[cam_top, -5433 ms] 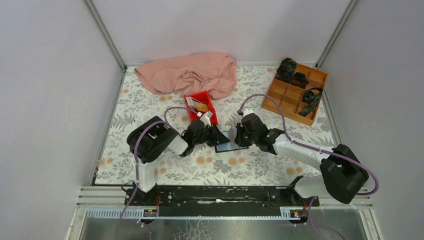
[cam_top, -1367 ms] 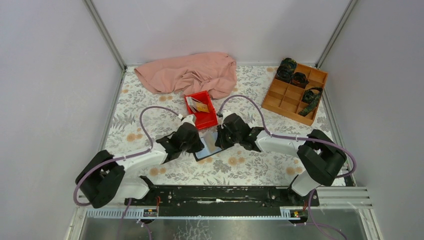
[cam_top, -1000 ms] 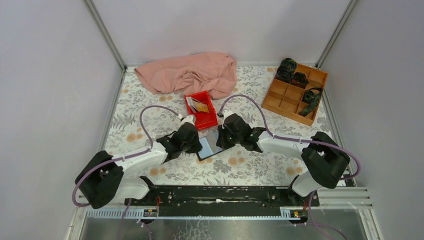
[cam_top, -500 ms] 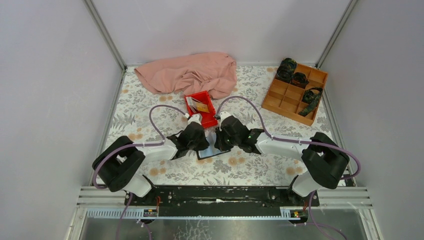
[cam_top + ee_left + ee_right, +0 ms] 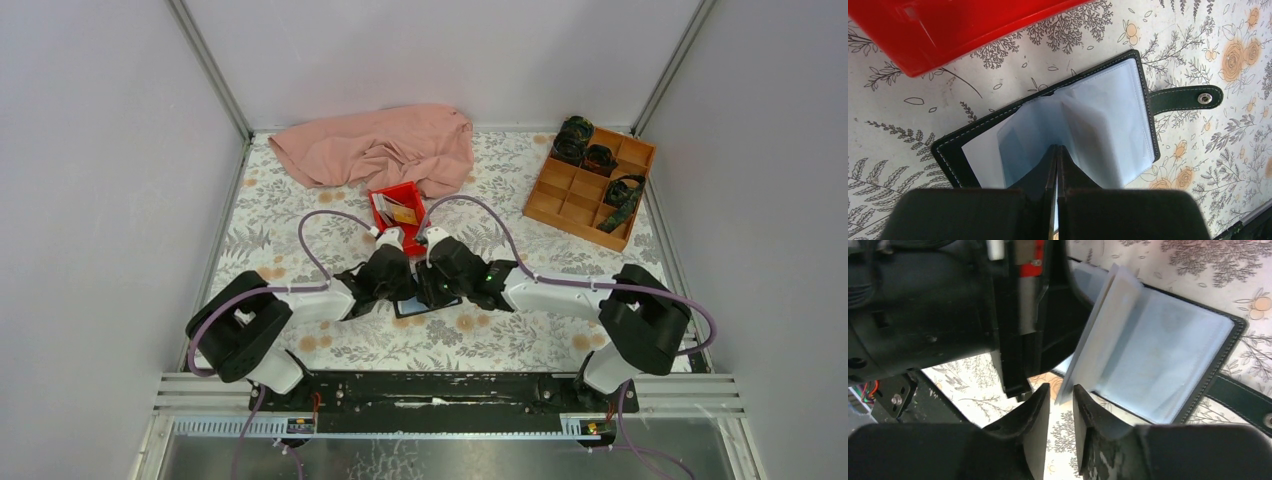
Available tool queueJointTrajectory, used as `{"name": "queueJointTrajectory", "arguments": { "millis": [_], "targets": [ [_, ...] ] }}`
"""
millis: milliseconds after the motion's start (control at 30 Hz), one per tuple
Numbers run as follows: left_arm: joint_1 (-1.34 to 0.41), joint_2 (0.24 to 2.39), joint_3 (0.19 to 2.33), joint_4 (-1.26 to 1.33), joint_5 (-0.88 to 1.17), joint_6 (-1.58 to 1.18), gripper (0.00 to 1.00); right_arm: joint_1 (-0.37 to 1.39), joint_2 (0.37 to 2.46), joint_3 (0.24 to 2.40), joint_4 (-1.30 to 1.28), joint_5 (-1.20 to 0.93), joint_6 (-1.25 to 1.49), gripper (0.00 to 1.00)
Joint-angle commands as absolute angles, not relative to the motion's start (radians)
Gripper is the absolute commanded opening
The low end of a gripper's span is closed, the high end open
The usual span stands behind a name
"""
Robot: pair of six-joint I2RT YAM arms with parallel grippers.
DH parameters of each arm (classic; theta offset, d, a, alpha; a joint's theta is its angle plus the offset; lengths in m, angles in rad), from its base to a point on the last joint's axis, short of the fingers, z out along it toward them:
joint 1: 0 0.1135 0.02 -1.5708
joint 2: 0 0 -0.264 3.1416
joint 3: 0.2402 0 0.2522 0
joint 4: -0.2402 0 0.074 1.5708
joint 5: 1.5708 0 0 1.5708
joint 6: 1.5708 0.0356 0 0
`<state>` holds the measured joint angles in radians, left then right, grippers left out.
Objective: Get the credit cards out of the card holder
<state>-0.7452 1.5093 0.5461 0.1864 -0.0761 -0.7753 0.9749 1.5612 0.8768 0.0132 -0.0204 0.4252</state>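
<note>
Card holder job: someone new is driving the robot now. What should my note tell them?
Left end effector: shut, tips at the middle of the open card holder.
Right end effector: open, with the edge of a clear sleeve between its jaws.
Done: some credit cards lie in the red tray.
Left: leaf through the sleeves. Those showing look empty; others are hidden.

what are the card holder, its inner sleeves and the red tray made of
Card holder: black leather or faux leather, matte, with pale stitching along the edge and a metal snap on its strap.
Inner sleeves: thin clear, slightly frosted plastic, glossy and flexing.
Red tray: smooth moulded plastic, by its even sheen.
</note>
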Motion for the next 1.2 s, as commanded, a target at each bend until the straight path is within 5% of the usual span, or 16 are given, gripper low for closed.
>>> {"name": "queueJointTrajectory", "arguments": {
  "millis": [0,1167],
  "targets": [
    [-0.749,1.554,0.482,0.076,-0.09,-0.756,0.0,1.022,1.588,0.943,0.047,-0.078,0.43,0.34],
    [-0.748,1.47,0.442,-0.025,-0.155,-0.756,0.06,1.036,1.511,0.928,0.026,0.064,0.42,0.64]
  ]
}}
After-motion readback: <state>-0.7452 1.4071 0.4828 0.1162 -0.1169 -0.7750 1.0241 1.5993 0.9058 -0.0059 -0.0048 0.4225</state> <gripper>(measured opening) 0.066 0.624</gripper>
